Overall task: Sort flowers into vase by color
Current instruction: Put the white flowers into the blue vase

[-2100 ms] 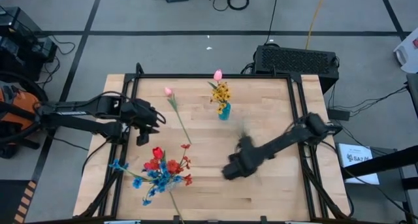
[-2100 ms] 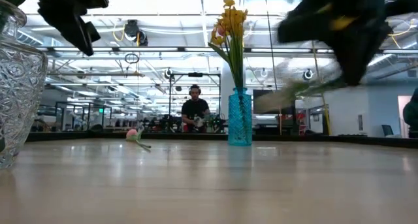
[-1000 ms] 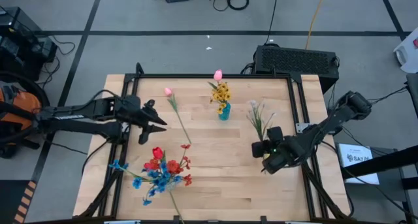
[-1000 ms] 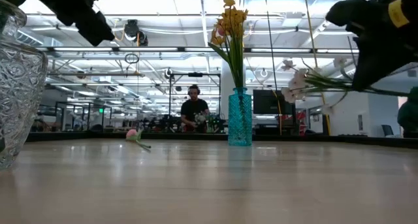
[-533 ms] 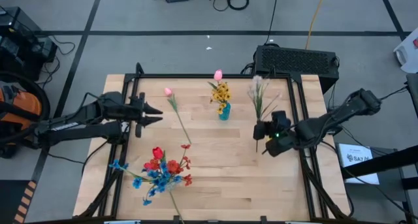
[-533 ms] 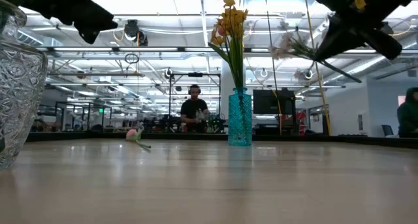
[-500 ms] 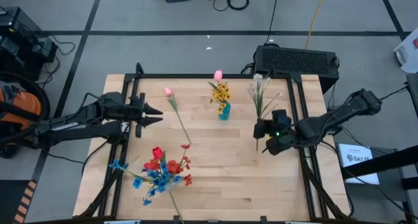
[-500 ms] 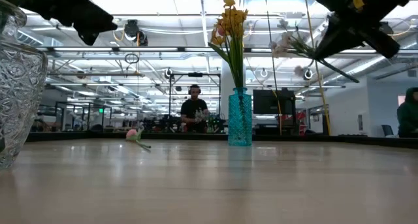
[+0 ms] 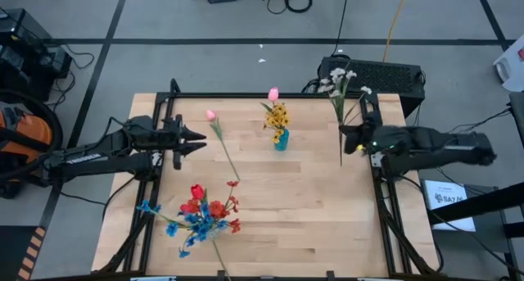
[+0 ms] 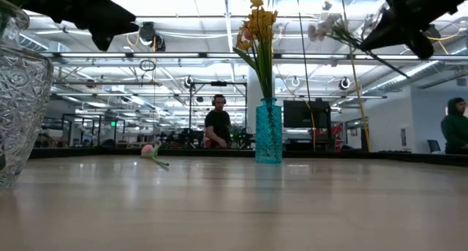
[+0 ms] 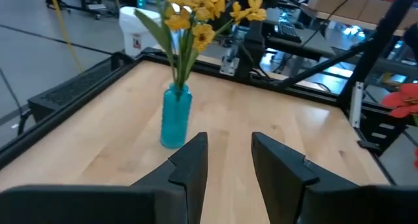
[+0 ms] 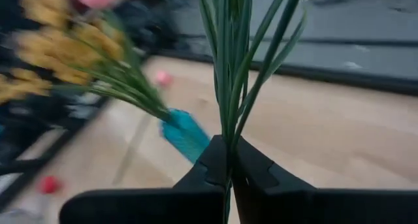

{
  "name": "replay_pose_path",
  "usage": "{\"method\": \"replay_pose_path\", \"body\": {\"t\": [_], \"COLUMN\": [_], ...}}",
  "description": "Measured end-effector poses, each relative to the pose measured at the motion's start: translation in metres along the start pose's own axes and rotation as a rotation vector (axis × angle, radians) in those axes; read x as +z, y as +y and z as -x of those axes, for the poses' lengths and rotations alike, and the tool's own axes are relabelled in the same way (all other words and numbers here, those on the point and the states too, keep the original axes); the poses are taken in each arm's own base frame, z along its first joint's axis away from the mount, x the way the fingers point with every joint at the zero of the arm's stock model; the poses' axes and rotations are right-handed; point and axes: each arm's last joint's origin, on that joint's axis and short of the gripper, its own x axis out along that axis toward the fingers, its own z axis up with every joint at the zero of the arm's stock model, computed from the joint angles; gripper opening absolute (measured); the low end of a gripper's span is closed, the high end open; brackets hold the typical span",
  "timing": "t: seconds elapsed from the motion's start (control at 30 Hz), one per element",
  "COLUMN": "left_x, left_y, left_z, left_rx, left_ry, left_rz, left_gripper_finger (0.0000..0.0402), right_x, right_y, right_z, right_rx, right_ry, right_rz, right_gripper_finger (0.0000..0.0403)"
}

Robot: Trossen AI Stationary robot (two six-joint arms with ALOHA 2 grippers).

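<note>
Swung outward in the last two seconds from low over the table's 5 o'clock area to its 3 o'clock edge: right gripper (image 9: 345, 138), clenched on the green stems of a white spray (image 9: 337, 78), blooms now reaching past the 1 o'clock corner toward the black box (image 9: 385, 70) on the floor. Seen in the right wrist view: stems pinched between the dark fingers (image 12: 215, 160), leaves fanning upward.

Parked at 9 o'clock, raised a little and tilted up from a downward slant over the same span: left gripper (image 9: 191, 138), fingers apart and empty, aimed across the table (image 9: 270, 224) at the blue vase (image 9: 281, 139).

Already standing in that vase, just short of 12 o'clock from centre: yellow bunch (image 9: 277, 115) with one pink tulip (image 9: 273, 94). Lying loose at 10 o'clock: a second pink tulip (image 9: 210, 115), stem trailing toward centre. Massed at 7 o'clock: red and blue flowers (image 9: 199, 215) in a glass vase (image 10: 20, 97), its cut wall filling the near side of the low view.

Step in hand, by the look of it: white spray carried in the air, no vase chosen. No vase holding white visible, so destination unclear. Next move likely to call for tipping the stems upright over a vase mouth and lowering them straight, without brushing blooms already seated.

Room to move: broad bare wood from centre to 5 o'clock; tight only at the 3 o'clock frame rail (image 9: 378, 162), close under the right arm. Beyond the table in the low view: people at a distance, well clear.
</note>
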Motion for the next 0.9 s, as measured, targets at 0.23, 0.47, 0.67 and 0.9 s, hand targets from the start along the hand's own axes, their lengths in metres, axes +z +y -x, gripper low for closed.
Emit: {"method": "replay_pose_path", "body": {"t": [0.23, 0.47, 0.67, 0.9], "left_x": [-0.001, -0.001, -0.001, -0.001], "left_y": [0.002, 0.003, 0.003, 0.003], "left_z": [-0.002, -0.004, -0.005, -0.005], "left_rx": [0.044, 0.059, 0.06, 0.066], "left_ry": [0.005, 0.016, 0.017, 0.017], "left_rz": [0.0, 0.002, 0.002, 0.003], "left_gripper_finger": [0.0125, 0.0125, 0.0125, 0.0125], "right_x": [-0.018, -0.012, -0.003, 0.007], "right_y": [-0.02, -0.031, -0.039, -0.034], "right_z": [-0.022, -0.039, -0.05, -0.075], "right_rx": [0.263, 0.447, 0.53, 0.686], "right_ry": [-0.124, -0.41, -0.471, -0.534], "right_rz": [0.051, 0.132, 0.187, 0.314], "right_gripper_finger": [0.0, 0.0, 0.0, 0.0]}}
